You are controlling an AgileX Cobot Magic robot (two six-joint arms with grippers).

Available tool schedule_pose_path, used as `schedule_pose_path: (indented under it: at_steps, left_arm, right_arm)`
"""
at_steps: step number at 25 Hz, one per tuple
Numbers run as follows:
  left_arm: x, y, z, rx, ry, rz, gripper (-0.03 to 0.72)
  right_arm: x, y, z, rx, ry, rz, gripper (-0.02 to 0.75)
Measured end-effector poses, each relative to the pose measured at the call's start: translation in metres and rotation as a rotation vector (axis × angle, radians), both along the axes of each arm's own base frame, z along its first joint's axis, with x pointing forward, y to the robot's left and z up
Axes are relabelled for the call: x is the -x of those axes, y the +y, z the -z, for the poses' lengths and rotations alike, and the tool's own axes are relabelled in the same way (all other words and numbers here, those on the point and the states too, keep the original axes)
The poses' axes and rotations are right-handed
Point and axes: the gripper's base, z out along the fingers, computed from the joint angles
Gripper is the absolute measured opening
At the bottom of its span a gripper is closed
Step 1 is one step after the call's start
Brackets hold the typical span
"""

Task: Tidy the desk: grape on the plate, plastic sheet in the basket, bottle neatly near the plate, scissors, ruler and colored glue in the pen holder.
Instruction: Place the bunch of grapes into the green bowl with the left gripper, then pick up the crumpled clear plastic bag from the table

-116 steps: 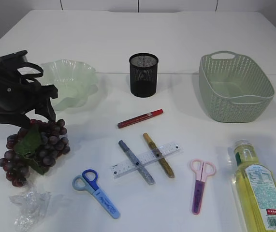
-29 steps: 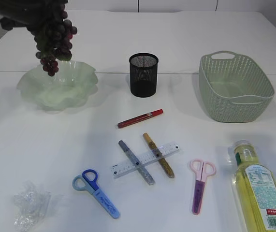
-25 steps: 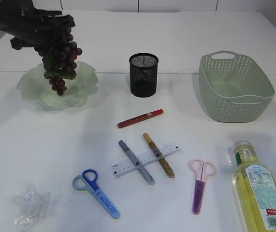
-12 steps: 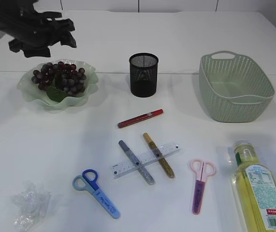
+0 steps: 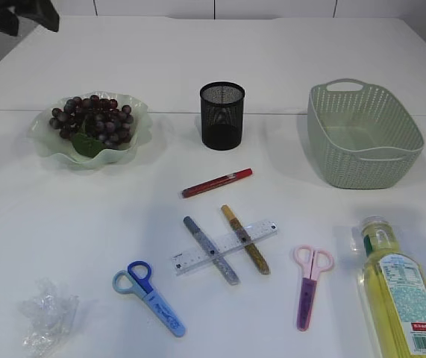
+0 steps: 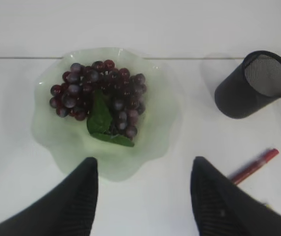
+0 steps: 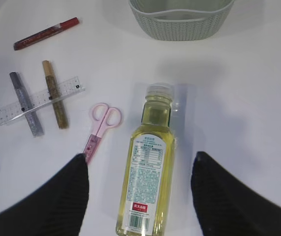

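Observation:
The dark grape bunch (image 5: 93, 121) lies in the pale green plate (image 5: 47, 143). My left gripper (image 6: 143, 159) hangs open and empty high above the plate's near edge. My right gripper (image 7: 140, 156) is open above the yellow bottle (image 7: 147, 172), which lies on its side at the front right. Crumpled plastic sheet (image 5: 46, 315) sits front left. Blue scissors (image 5: 149, 298), pink scissors (image 5: 309, 283), a clear ruler (image 5: 198, 255) and red (image 5: 216, 183), silver (image 5: 211, 250) and gold (image 5: 245, 240) glue pens lie mid-table.
The black mesh pen holder (image 5: 221, 115) stands behind the glue pens, right of the plate. The green woven basket (image 5: 392, 160) sits at the back right with nothing in it. The ruler lies under the silver and gold pens.
The left gripper lowered the grape bunch into the plate, opened and let it go, then rose toward the top left corner. The right arm has not moved.

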Motion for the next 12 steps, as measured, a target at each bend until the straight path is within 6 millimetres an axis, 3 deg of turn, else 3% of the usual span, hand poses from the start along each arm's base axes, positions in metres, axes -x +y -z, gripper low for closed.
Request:
schedule_pose_path:
  at_steps: [8, 12]
  left_arm:
    - [0.057, 0.015, -0.043, -0.078, 0.086, 0.018, 0.384]
    - [0.079, 0.022, -0.036, -0.139, 0.162, 0.019, 0.384]
  right_arm:
    - [0.0, 0.006, -0.001, -0.076, 0.005, -0.007, 0.512]
    - [0.001, 0.006, -0.001, -0.082, 0.006, -0.007, 0.512]
